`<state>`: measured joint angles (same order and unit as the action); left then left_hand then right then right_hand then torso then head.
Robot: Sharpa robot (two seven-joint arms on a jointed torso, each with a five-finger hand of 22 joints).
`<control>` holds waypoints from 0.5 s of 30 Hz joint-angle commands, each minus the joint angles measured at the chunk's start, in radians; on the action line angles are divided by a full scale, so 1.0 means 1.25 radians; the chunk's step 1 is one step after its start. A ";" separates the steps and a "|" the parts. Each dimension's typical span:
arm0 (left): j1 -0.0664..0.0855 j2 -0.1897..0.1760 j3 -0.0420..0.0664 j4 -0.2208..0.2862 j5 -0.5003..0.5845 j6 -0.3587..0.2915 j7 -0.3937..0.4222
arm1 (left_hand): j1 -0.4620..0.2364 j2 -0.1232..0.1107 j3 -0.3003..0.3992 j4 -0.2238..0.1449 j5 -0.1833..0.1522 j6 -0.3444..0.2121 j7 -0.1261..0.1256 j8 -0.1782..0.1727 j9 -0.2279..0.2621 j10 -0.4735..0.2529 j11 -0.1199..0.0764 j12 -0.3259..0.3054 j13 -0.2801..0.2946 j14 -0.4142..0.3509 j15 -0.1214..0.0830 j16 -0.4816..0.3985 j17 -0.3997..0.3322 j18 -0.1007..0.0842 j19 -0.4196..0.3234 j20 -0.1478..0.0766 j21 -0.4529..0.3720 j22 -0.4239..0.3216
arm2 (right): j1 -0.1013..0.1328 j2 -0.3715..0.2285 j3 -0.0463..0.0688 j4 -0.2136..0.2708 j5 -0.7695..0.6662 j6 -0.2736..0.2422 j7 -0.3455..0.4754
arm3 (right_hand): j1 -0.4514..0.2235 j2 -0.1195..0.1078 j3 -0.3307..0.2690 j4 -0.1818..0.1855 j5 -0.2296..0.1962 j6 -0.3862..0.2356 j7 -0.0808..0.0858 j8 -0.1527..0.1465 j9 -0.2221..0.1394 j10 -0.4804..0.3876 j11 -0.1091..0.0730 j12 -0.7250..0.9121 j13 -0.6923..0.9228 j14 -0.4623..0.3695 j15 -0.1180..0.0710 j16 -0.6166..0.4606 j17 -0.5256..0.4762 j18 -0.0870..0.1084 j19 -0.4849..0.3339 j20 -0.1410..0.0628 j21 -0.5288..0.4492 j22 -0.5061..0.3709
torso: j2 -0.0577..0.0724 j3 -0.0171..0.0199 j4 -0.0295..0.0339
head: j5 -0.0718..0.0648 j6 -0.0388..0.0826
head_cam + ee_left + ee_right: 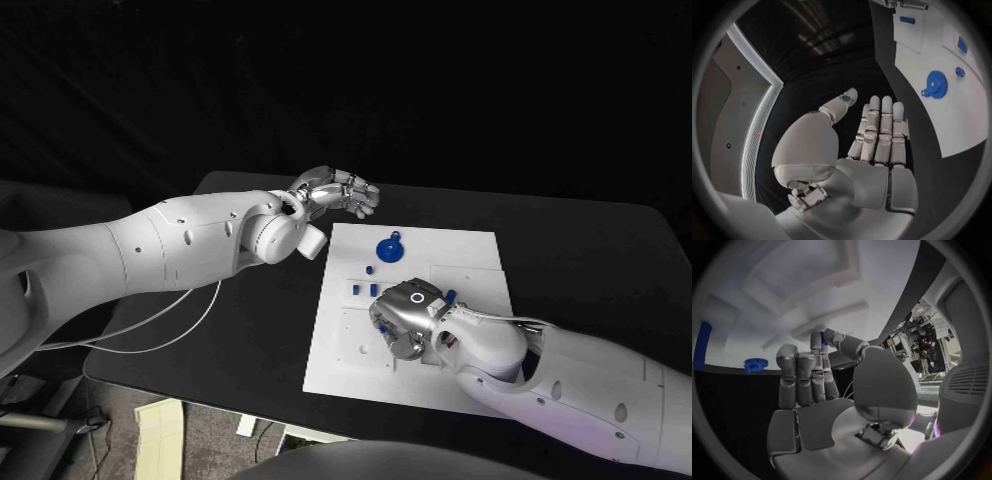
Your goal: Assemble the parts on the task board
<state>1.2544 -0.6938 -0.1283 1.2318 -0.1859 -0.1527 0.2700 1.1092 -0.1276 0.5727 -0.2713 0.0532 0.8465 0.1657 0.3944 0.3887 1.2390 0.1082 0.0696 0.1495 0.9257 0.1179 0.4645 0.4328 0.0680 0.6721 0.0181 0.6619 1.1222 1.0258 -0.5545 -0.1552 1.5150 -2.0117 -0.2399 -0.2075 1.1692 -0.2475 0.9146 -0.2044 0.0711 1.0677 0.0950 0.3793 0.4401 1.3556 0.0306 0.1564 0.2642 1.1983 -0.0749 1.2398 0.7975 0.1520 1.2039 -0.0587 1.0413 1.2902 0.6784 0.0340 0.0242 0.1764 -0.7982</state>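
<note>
The white task board [476,250] lies mid-table. On it a blue gear [392,247] stands near the far edge, with small blue parts [361,289] a little nearer. My right hand [411,315] hovers low over the board's middle, palm down. In the right wrist view a small blue part [824,337] sits pinched between its thumb and a fingertip, well away from the blue gear [755,364]. My left hand [335,192] hangs above the table just off the board's far left corner, fingers slightly curled and close together, holding nothing. The left wrist view shows the blue gear [936,83] on the board.
The black table [216,350] surrounds the board, with bare room left of it and behind it. A white cable [173,325] trails across the table's left side under my left arm. More small blue parts [962,44] lie on the board.
</note>
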 commanded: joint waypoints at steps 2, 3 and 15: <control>0.001 0.000 0.001 0.002 0.004 0.010 0.003 | 0.007 0.002 -0.004 0.001 0.004 -0.004 0.000 0.003 -0.001 -0.002 0.001 0.002 -0.001 -0.003 0.005 -0.003 0.001 0.007 -0.001 0.004 -0.003 0.001 | -0.005 -0.003 -0.005 -0.006 0.026 0.026 0.013 | -0.021 -0.012 -0.027 -0.003 0.014 -0.028 0.014 -0.017 -0.005 -0.026 0.013 -0.019 -0.006 -0.010 0.009 -0.014 -0.003 0.088 -0.008 -0.002 -0.001 0.001 | 0.000 0.0001 -0.0003 | 0.000 0.000; 0.001 0.000 0.001 0.002 0.004 0.010 0.003 | 0.007 0.002 -0.004 0.001 0.004 -0.004 0.000 0.003 -0.001 -0.002 0.001 0.002 -0.001 -0.003 0.005 -0.004 0.001 0.007 -0.001 0.004 -0.003 0.001 | -0.005 -0.005 -0.005 -0.006 0.032 0.018 0.016 | -0.032 -0.020 -0.043 -0.003 0.014 -0.038 0.018 -0.022 -0.006 -0.037 0.017 -0.026 -0.009 -0.011 0.013 -0.015 -0.003 0.088 -0.010 -0.001 -0.002 0.002 | 0.000 0.0001 -0.0003 | 0.000 0.000; 0.001 -0.003 0.001 0.002 0.004 0.012 0.000 | 0.007 0.001 -0.004 0.001 0.003 -0.005 0.000 0.003 -0.001 -0.003 0.002 0.001 -0.002 -0.003 0.006 -0.005 0.001 0.007 -0.001 0.005 -0.004 0.002 | -0.004 -0.041 -0.005 0.030 0.034 -0.092 -0.007 | -0.052 -0.041 -0.137 -0.018 -0.007 -0.096 0.041 -0.049 -0.018 -0.092 0.039 -0.060 -0.023 -0.014 0.034 -0.020 -0.003 0.088 -0.019 -0.006 -0.012 -0.001 | 0.000 0.0007 -0.0002 | -0.004 0.005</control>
<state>1.2544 -0.6970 -0.1284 1.2314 -0.1858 -0.1512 0.2662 1.1092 -0.1275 0.5727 -0.2713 0.0532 0.8465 0.1657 0.3944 0.3884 1.2391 0.1082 0.0696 0.1481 0.9219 0.1216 0.4645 0.4335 0.0613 0.6721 0.0181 0.6620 1.1230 1.0210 -0.5997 -0.1612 1.5440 -1.9723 -0.3007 -0.1988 1.1045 -0.2935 0.7492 -0.2289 0.0658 0.9529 0.1479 0.3214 0.4180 1.2537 0.0718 0.0770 0.2295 1.1803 -0.0386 1.2188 0.7949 0.1542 1.1854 -0.0626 1.0310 1.2904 0.6783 0.0344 0.0240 0.1723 -0.7935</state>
